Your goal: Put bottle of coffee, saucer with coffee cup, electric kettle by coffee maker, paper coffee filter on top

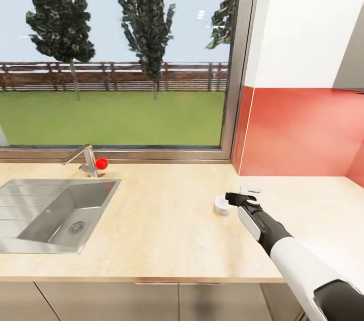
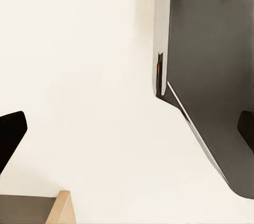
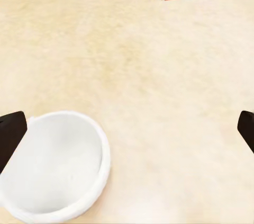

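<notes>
The right arm (image 1: 283,245) reaches forward and low over the kitchen countertop (image 1: 167,220), its forearm slanting in from the near right corner. The right gripper (image 3: 127,131) has its fingers (image 3: 10,134) spread wide, holding nothing. The coffee cup (image 3: 55,168) stands upright on the worktop between them, hard against one fingertip and well apart from the other; whether that finger touches the rim cannot be told. Just beyond the fingertips lies a small flat white thing (image 1: 251,190), too blurred to name. The left gripper (image 2: 127,134) also has its fingers apart, facing a pale wall and a dark grey panel (image 2: 211,75).
</notes>
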{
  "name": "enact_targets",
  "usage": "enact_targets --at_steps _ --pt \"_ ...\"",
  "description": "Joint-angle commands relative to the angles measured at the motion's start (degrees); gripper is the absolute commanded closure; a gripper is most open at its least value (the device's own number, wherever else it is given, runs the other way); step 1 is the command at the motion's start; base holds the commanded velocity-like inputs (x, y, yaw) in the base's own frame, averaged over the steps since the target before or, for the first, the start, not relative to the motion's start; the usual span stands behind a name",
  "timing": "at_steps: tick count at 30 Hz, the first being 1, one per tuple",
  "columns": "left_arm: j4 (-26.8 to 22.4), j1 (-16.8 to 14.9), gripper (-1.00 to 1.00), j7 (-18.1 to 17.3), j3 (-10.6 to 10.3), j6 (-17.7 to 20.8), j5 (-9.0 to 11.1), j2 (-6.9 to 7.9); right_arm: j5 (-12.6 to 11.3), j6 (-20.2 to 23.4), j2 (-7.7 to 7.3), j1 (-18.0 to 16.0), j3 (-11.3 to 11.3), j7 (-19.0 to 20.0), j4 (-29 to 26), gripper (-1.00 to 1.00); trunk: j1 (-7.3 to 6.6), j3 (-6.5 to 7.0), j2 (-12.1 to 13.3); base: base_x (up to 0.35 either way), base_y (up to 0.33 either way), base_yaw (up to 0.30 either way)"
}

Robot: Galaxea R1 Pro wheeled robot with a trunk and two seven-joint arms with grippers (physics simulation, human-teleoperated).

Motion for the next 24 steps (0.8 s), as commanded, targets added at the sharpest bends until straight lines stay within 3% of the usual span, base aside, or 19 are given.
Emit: enact_targets --at_steps 1,24 --pt "-0.1 0.0 -1.00 -0.3 0.5 -0.1 -0.5 -0.03 -0.4 0.2 -0.08 0.0 0.5 -0.5 0.1 -1.00 0.04 -0.04 -0.1 0.059 -0.003 0.000" --pt "-0.1 0.1 -1.00 -0.3 0.5 -0.1 -0.5 0.01 -0.5 -0.1 0.25 0.0 0.5 -0.4 4.8 -1.00 0.04 -0.04 -0.1 0.004 0.000 0.000"
